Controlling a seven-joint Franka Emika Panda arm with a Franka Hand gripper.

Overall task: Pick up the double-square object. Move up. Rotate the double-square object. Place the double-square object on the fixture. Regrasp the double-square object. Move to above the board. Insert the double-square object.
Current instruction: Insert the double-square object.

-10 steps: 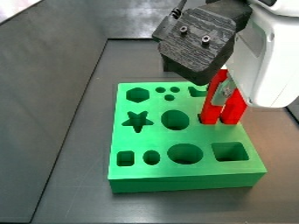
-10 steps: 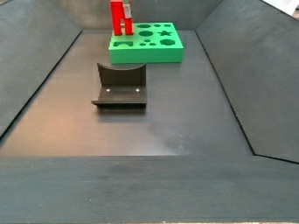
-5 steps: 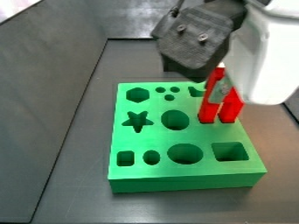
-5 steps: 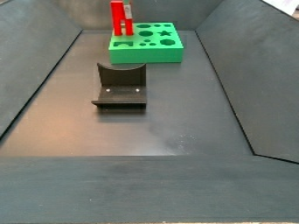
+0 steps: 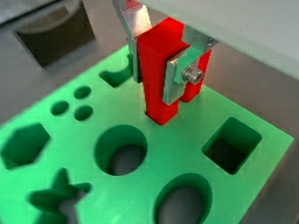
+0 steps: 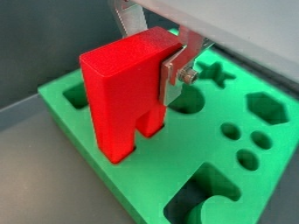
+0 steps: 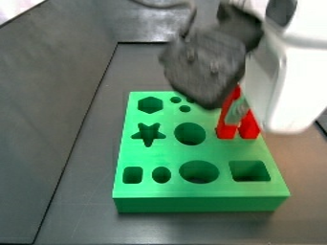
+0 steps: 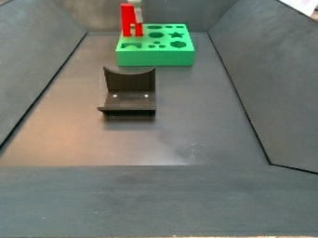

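Observation:
My gripper [image 5: 163, 63] is shut on the red double-square object [image 5: 160, 83] and holds it upright over the green board [image 5: 176, 144]. Both wrist views show silver fingers [image 6: 176, 72] clamping its upper part. In a wrist view the object [image 6: 119, 105] hangs with its stepped lower end close above the board [image 6: 274, 149] near one edge; I cannot tell if it touches. In a side view the gripper [image 7: 232, 103] is blurred, and the object [image 7: 238, 115] stands at the board's [image 7: 192, 198] far right. The object [image 8: 128, 20] also shows above the board [image 8: 155, 59].
The dark fixture [image 8: 126, 93] stands on the floor in front of the board, apart from it. Dark sloping walls enclose the work floor on both sides. The board carries star, hexagon, circle, oval and square cut-outs.
The gripper has moved down with the red object toward the board, and its body is now motion-blurred in a side view. The board has shifted slightly; the fixture has not moved.

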